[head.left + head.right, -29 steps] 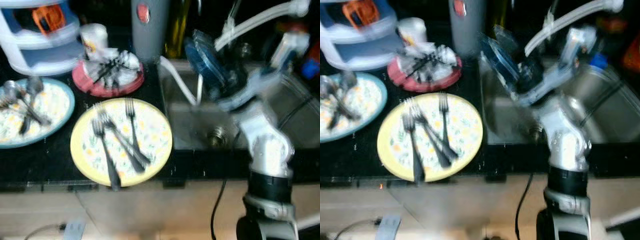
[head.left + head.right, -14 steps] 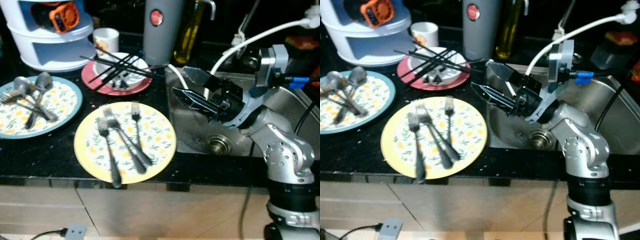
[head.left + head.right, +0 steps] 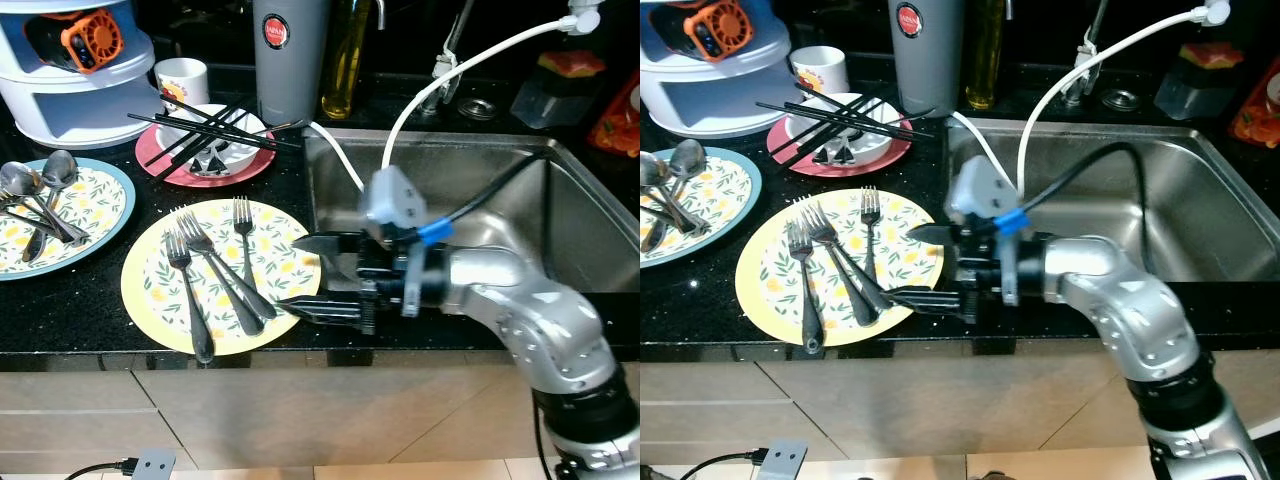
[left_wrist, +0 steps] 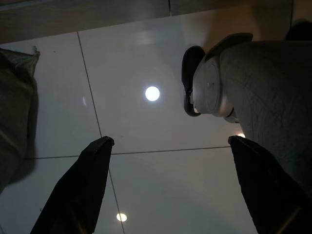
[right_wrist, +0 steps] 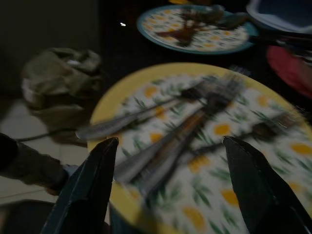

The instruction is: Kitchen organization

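your right gripper (image 3: pixel 310 275) is low over the near right edge of the yellow plate (image 3: pixel 150 300), its jaws wide apart and holding nothing. you can see four forks (image 3: pixel 222 275) lying on this plate, two of them crossed and one apart nearer the sink (image 3: pixel 520 190); in the right wrist view they lie just ahead of the fingers. the plate is on the black table (image 3: pixel 80 310), beside the sink. to the left you have a blue plate (image 3: pixel 105 205) with spoons (image 3: pixel 35 195), and behind a red plate (image 3: pixel 170 170) with a bowl and black chopsticks (image 3: pixel 200 125). your left gripper (image 4: pixel 168 187) hangs over the pale floor (image 4: pixel 141 126), jaws wide apart.
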You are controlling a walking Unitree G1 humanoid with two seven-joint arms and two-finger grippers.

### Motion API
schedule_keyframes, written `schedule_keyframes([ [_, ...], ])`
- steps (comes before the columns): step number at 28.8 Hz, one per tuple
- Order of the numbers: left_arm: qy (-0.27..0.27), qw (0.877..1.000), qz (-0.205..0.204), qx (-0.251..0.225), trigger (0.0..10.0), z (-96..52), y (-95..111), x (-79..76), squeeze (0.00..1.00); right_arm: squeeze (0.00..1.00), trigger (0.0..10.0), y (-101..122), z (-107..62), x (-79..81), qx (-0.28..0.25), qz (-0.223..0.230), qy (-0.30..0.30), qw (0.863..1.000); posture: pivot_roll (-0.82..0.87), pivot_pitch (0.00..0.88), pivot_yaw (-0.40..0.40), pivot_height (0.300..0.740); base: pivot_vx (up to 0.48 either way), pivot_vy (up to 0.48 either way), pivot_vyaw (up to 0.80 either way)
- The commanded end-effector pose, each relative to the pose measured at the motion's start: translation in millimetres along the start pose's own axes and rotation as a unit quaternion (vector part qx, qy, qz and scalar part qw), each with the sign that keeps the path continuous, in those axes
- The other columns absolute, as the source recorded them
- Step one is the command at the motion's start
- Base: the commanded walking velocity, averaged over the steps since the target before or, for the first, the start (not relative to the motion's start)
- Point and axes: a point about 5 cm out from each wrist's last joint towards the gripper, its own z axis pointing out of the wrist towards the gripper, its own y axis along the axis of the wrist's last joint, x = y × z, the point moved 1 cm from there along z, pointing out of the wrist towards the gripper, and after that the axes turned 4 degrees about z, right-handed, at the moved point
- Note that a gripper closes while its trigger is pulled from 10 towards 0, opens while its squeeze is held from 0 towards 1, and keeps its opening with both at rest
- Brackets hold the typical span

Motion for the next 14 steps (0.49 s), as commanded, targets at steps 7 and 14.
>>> schedule_keyframes([
  [7,-0.018,0.999,0.016,0.023,10.0,-0.5,-12,-11.5,0.0,0.0,10.0,-8,21.8,-8.2,0.021,0.055,-0.056,0.997,0.07,0.117,-0.08,0.74,0.0,0.0,0.0],
  [14,-0.023,0.999,0.021,0.026,10.0,-0.5,-12,-12.5,0.0,0.0,10.0,-1,27.5,-17.4,-0.007,0.074,-0.103,0.992,0.07,0.12,-0.087,0.74,0.0,0.0,0.23],
])
